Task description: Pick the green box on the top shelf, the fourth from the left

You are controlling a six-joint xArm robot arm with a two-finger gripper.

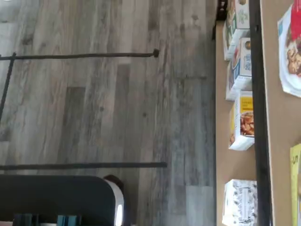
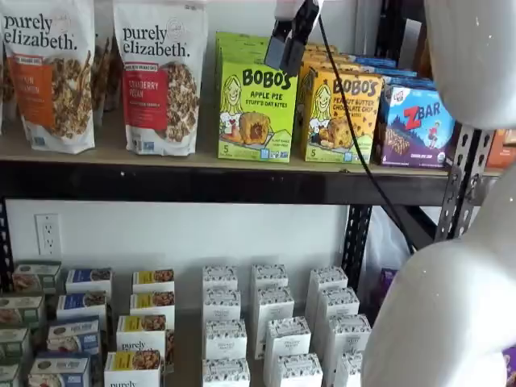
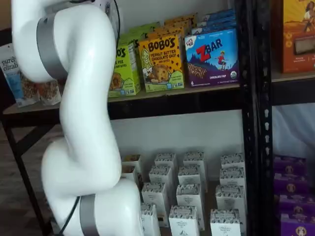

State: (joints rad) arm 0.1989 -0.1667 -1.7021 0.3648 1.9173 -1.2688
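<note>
The green box point(image 2: 256, 113), a lime-green Bobo's Apple Pie carton, stands upright at the front of the top shelf point(image 2: 161, 181), with more of its kind lined up behind it. My gripper point(image 2: 288, 40) hangs from the top edge in a shelf view, just above and in front of the box's upper right corner. Its black fingers are apart and hold nothing. In a shelf view the arm point(image 3: 83, 108) covers the left part of the green box point(image 3: 127, 69). The wrist view shows the top shelf point(image 1: 277, 141) and a lime-green edge point(image 1: 295, 183).
Three granola bags point(image 2: 161, 76) stand left of the green box. A yellow-orange Bobo's carton point(image 2: 343, 117) and a blue Zbar box point(image 2: 418, 125) stand to its right. Small white cartons point(image 2: 270, 314) fill the lower level. The white arm point(image 2: 451, 306) is between the cameras and the shelves.
</note>
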